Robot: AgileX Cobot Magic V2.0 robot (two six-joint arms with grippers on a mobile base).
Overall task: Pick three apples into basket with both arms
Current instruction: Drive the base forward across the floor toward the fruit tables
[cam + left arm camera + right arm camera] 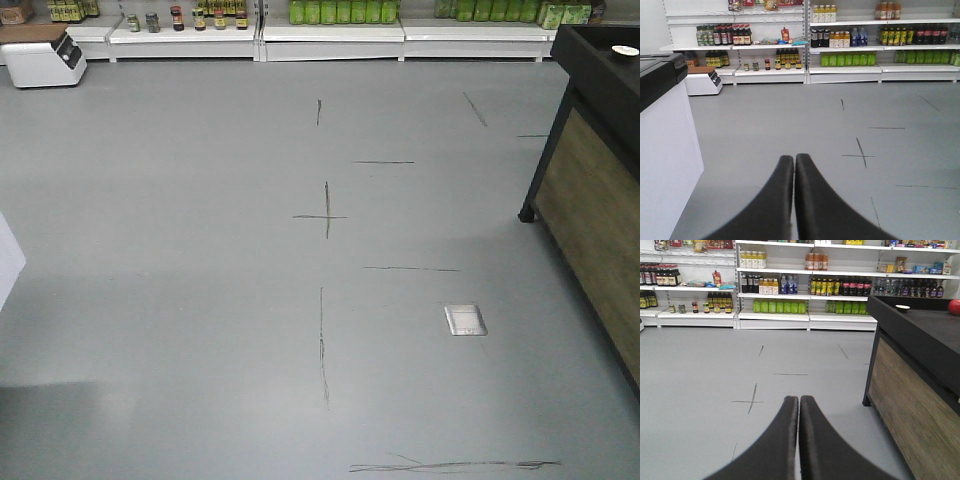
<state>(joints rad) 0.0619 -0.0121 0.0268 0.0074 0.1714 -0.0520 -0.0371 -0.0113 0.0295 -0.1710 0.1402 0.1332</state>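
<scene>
Grey painted shop floor (200, 300) crossed by thin dark scuff lines fills the front view, with a small square metal floor plate (465, 320) at about four o'clock. Long white store shelves (330, 40) run along twelve o'clock, carrying a row of bright green plastic bottles (340, 12). A black-topped counter with a wood-panelled side (600, 200) stands at three o'clock. In the left wrist view the black left gripper (794, 159) has its two curved fingers pressed together with nothing between them, and a white cabinet with a black top (665, 150) stands at nine o'clock. The black right gripper (799, 400) is likewise pressed together on nothing. A round red fruit (954, 306), cut by the frame edge, sits on the counter at two o'clock, well apart from both grippers.
</scene>
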